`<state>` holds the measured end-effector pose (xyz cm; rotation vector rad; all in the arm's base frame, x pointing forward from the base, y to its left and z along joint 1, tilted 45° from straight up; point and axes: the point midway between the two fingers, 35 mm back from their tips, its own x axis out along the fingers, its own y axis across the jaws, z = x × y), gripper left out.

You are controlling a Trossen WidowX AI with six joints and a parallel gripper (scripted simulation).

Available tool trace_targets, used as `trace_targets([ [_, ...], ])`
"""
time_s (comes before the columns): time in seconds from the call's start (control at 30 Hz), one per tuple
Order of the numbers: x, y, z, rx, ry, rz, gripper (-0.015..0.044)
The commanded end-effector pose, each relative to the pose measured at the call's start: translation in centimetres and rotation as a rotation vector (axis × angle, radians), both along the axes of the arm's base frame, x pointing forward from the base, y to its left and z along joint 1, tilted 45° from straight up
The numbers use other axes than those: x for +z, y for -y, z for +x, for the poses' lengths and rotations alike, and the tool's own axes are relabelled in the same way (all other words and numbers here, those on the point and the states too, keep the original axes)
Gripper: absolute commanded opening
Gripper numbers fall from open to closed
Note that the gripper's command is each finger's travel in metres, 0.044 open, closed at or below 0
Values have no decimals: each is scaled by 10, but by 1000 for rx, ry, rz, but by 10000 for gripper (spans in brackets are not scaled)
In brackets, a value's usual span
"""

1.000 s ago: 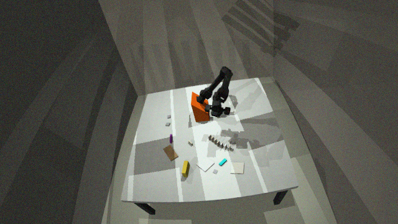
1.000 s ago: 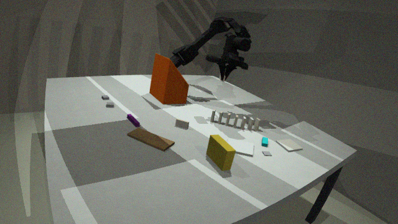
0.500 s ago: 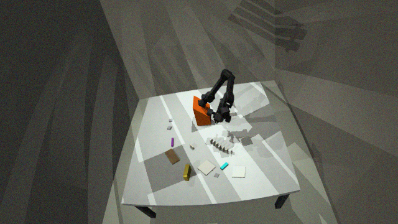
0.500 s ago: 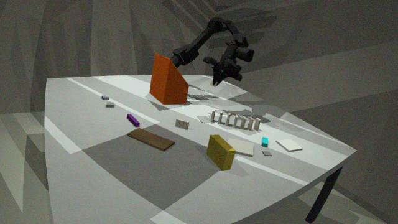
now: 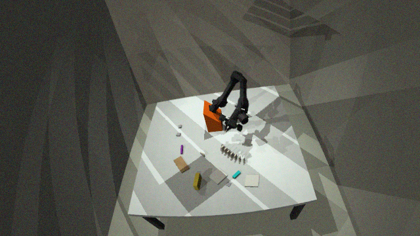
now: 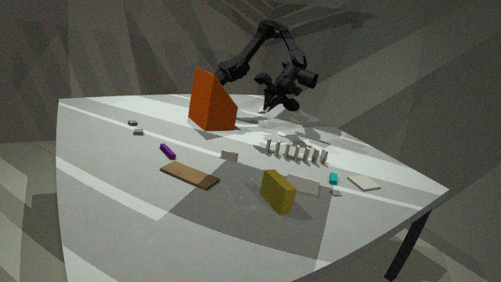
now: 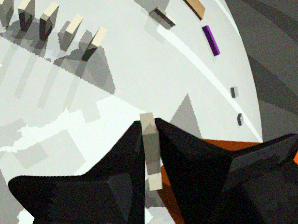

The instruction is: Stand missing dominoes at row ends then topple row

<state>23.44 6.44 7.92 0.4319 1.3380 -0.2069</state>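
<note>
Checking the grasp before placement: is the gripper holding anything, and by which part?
Yes: the gripper is shut on a pale domino, pinched across its flat faces, one end protruding past the fingertips.
</note>
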Motion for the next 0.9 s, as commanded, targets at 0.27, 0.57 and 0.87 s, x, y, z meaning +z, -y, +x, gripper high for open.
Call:
trace_targets([
  [0.27, -4, -2, 3, -108, 195, -152, 23],
  [0.57, 1, -7, 6, -199, 379, -203, 23],
  [0.87, 12, -13, 5, -298, 576, -198, 23],
])
